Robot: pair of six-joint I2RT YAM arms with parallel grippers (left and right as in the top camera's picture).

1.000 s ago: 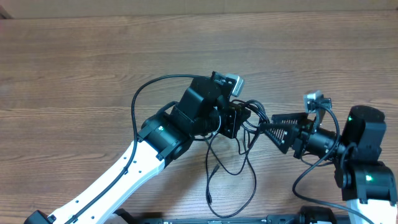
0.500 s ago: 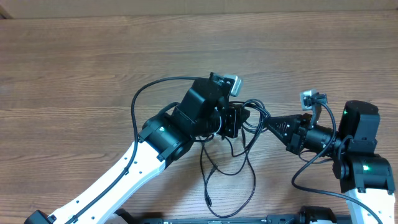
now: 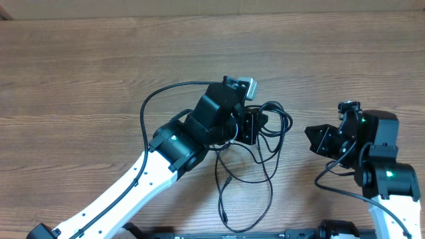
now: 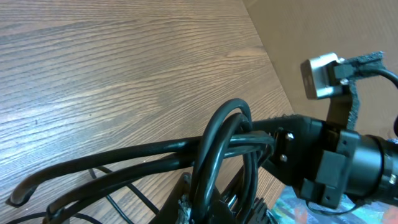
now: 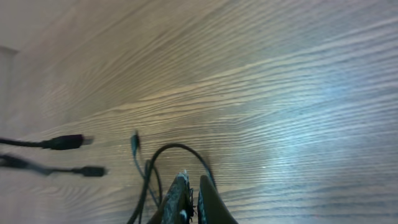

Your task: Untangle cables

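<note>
Bottom edge cuts off left tool and cables.

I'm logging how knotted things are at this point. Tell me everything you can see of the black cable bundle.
The bundle of thin black rubbery cables is gathered at the left claw, which seems clamped on it. Rounded loops bulge out past the claw's tip. Several strands trail back across the brown wooden table, crossing one another. Two small dark plug ends lie free on the wood. The bundle looks tangled.
</note>
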